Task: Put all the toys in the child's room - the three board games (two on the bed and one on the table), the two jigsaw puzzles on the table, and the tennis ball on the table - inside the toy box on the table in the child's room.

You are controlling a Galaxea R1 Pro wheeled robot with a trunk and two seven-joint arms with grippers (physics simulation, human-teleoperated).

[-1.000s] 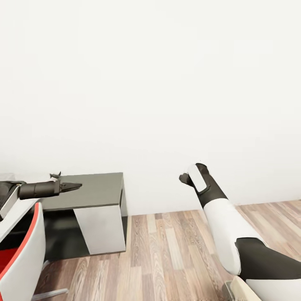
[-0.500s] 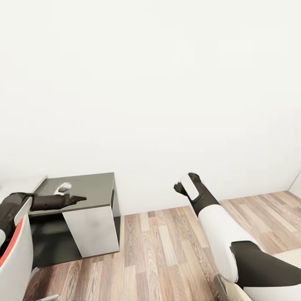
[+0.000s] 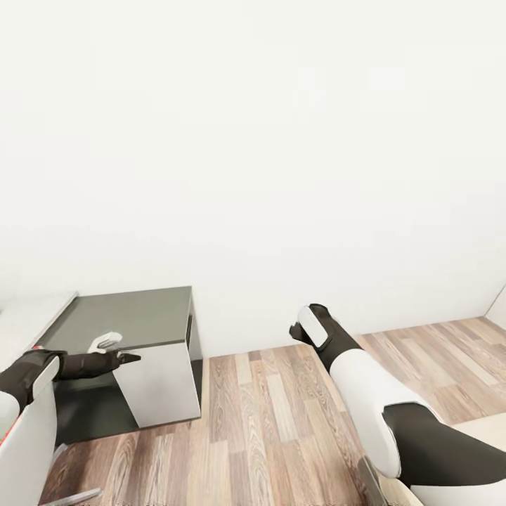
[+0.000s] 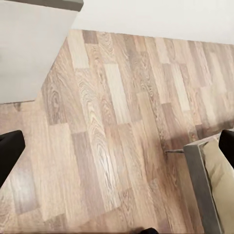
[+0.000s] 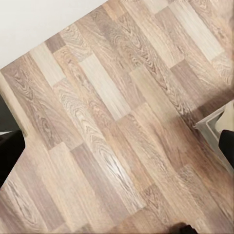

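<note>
I face a bare white wall over wood-plank floor; the toys and the toy box are out of view. A corner of the bed shows, with its grey frame [image 4: 197, 187] and beige mattress [image 4: 222, 178]; the frame is also in the head view [image 3: 371, 478]. My left gripper [image 3: 130, 357] reaches out in front of a dark-topped table [image 3: 140, 313]; over the floor its fingers stand wide apart and empty [image 4: 117, 146]. My right gripper [image 3: 301, 330] hangs over the floor at centre right, its fingers also spread with nothing between them [image 5: 117, 146].
A small white part of my left gripper shows against the dark table top. A white chair back [image 3: 28, 450] stands at the lower left, below my left arm. A pale surface [image 3: 28, 313] adjoins the table on its left. A wall corner [image 3: 495, 309] shows at the far right.
The camera has shifted, so the table now shows more fully and the chair's red part has mostly slid out of view. Both arms sit slightly lower in the picture.
</note>
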